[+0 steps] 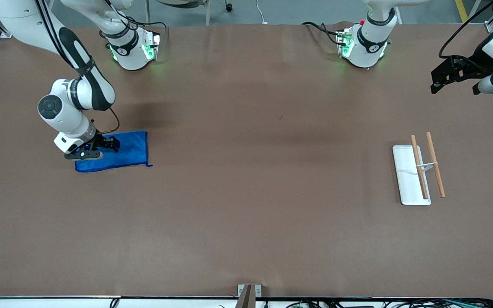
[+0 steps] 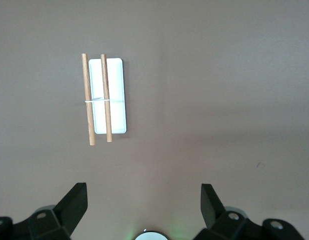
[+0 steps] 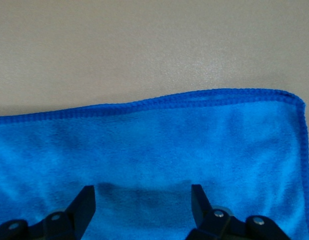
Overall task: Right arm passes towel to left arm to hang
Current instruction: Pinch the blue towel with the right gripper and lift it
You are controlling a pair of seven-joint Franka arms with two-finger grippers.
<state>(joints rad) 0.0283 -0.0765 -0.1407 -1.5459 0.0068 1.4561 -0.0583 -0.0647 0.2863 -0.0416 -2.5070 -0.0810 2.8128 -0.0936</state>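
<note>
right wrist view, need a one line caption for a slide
Right gripper, fingers open, low over the flat blue towel on the brown table, not yet gripping it.

The right gripper [image 1: 111, 144] sits low over the blue towel [image 1: 131, 150] on the bench [image 1: 246, 192]; the left gripper [image 1: 437, 83] waits high above the bench.

White rack [image 1: 405, 179] (two wooden rods [image 1: 435, 170]) on table [image 1: 246, 192].
</note>
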